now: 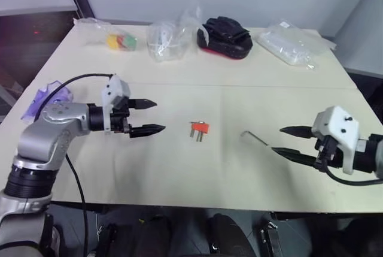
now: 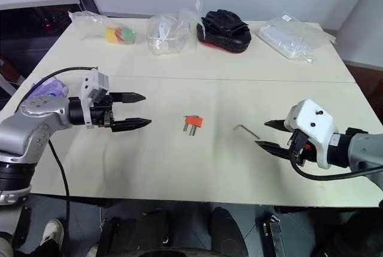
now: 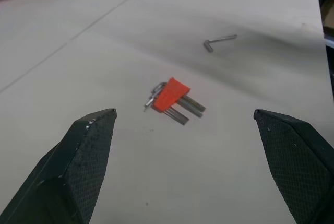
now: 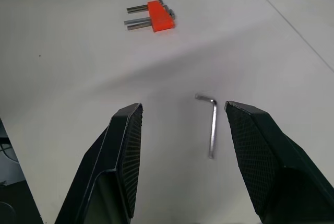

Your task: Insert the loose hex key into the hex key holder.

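hex key holder (image 1: 200, 128) lying flat near the middle of the cream bench (image 1: 179, 167), short keys pointing toward the near edge. loose hex key (image 1: 254, 137) lying flat to its right, apart from it, untouched. left hand (image 1: 149, 117) hovering left of the holder, pointing at it, fingers spread wide, grasping nothing. right hand (image 1: 286, 142) hovering just right of the loose hex key, aimed at it, fingers parted with a clear gap and empty; seen from the right wrist, key (image 4: 211, 125) lying between the two fingertips' lines, closer to one. along the far edge: black glove (image 1: 225, 35), clear plastic bags (image 1: 170, 38), a bag of coloured pieces (image 1: 121, 41).
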